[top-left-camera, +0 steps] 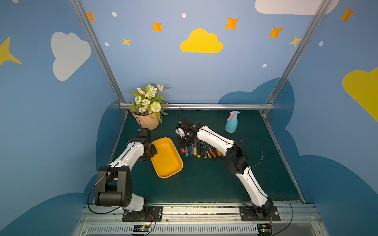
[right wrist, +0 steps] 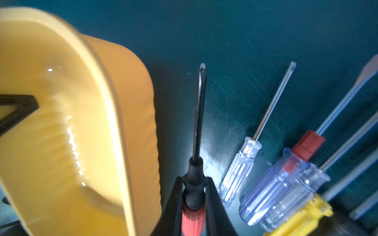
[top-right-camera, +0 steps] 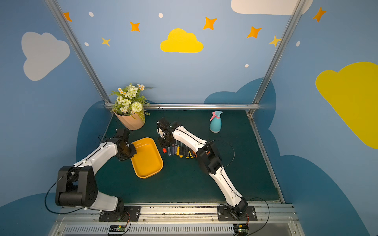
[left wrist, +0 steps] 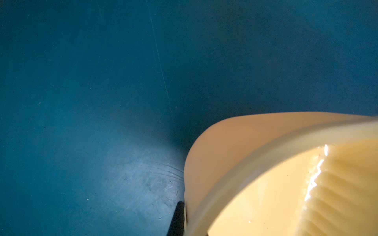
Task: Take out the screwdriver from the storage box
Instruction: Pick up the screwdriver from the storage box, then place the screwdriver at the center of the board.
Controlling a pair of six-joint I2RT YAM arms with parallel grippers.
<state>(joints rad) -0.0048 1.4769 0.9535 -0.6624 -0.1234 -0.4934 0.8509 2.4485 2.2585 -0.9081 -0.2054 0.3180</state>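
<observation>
Right tool [right wrist: 194, 183] is clamped shut on the screwdriver [right wrist: 198, 122], jaws pinching the black collar just above the red grip, shaft pointing straight out ahead. So the screwdriver is out of the storage box [top-left-camera: 166, 161] and sits between the box's side wall and the row of screwdrivers [top-left-camera: 201, 152] laid out on the desk [top-left-camera: 204, 183]. I reckon I'm holding it low and parallel to its neighbours so it lands as the next one in line. From the right wrist view I can't tell whether the tip is on the desk yet.

Left tool [top-left-camera: 150, 153] is closed on the box's rim at the side away from the row. One finger [left wrist: 178, 216] shows outside the wall in the left wrist view, and a black part shows inside the box in the right wrist view. My guess is that this pins the tub so it doesn't skid.

In both top views the box looks empty, so I'd say this is the last one.

Watching the surroundings: the clear-handled screwdriver [right wrist: 243, 169] lies just beside my jaws, so opening wide could nudge it. The box wall is near on the other side, making it a tight slot. The flowerpot [top-left-camera: 146, 121] stands just behind the left arm, and the spray bottle [top-left-camera: 231, 123] is well apart at the back.
</observation>
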